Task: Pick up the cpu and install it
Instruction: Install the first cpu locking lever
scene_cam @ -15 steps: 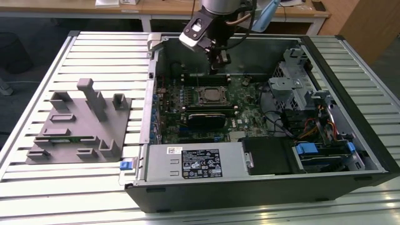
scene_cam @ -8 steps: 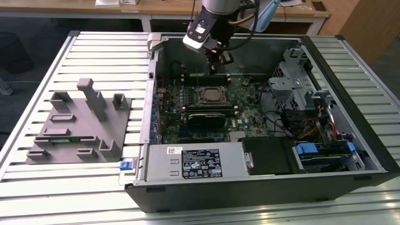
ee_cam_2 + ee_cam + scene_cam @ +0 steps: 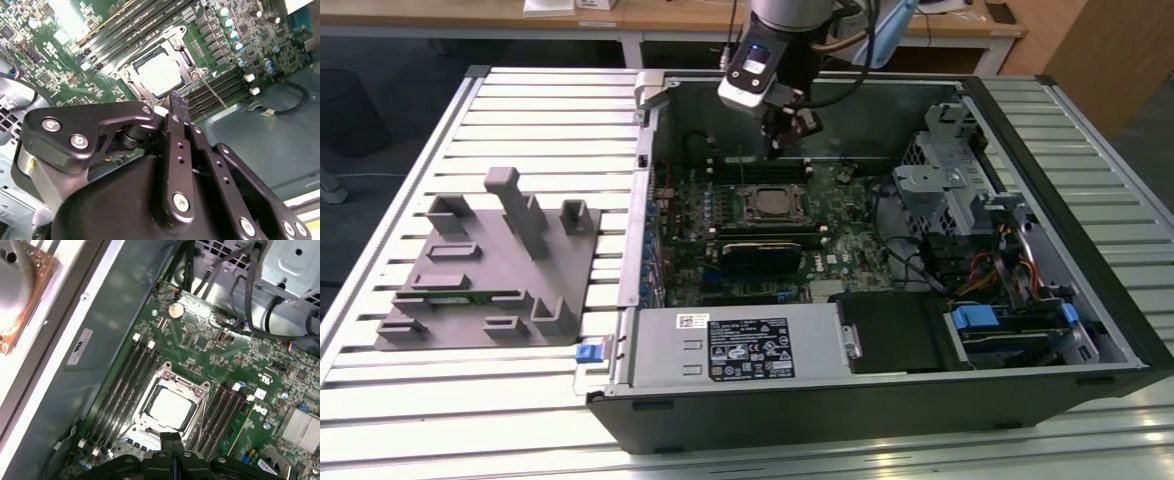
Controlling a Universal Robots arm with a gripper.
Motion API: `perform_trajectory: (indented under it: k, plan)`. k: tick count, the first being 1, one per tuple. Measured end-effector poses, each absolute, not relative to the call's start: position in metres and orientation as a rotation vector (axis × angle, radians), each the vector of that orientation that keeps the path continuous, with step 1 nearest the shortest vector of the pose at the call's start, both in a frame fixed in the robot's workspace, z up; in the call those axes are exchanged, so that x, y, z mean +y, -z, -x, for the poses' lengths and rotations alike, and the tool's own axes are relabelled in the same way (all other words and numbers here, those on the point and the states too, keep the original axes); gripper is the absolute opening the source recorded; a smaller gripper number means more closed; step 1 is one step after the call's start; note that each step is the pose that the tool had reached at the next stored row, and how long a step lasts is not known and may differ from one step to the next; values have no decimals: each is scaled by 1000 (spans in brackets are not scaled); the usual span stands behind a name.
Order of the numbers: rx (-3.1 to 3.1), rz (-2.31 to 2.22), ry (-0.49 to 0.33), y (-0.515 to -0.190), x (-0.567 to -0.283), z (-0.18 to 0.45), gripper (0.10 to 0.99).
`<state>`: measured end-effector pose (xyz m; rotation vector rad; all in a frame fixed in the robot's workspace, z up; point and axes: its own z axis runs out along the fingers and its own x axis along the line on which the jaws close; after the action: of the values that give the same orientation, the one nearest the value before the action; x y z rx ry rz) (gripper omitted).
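Note:
The cpu [image 3: 774,203], a small square chip with a silvery-white top, lies flat inside the metal-framed socket [image 3: 744,191] on the green motherboard [image 3: 847,240]. Both wrist views show it seated in the socket frame, cpu [image 3: 160,74] and cpu [image 3: 172,409]. My gripper [image 3: 775,148] hangs above the board, just beyond the socket towards the case's back wall. Its two black fingers [image 3: 178,106] are pressed together with nothing between them. In the first wrist view the gripper [image 3: 172,439] is shut and apart from the chip.
The open computer case [image 3: 1067,110] lies on a slatted metal table [image 3: 534,110]. A power supply [image 3: 740,345] fills its near side, and a drive cage [image 3: 958,165] with cables stands at the exterior view's right. A grey plastic fixture [image 3: 494,265] with upright blocks sits left of the case. Memory slots [image 3: 125,385] flank the socket.

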<state>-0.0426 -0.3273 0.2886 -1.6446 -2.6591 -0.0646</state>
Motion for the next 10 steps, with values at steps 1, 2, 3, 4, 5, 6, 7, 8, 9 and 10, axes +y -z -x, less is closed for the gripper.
perform_trajectory:
  k: [1, 2, 3, 4, 5, 6, 7, 8, 9, 10]
  plan:
    - [-2665, 1634, 65, -289, -327, 43, 106]
    - [-2672, 1623, 64, -289, -327, 43, 106]
    - [-2679, 1611, 64, -289, -327, 43, 106]
    - [-2686, 1600, 64, -289, -327, 43, 106]
    - [-2691, 1590, 64, -289, -327, 43, 106]
    - [-2696, 1581, 64, -289, -327, 43, 106]
    - [-2702, 1571, 64, -289, -327, 43, 106]
    - [-2707, 1561, 64, -289, -327, 43, 106]
    - [-2713, 1551, 64, -289, -327, 43, 106]
    - [-2719, 1541, 64, -289, -327, 43, 106]
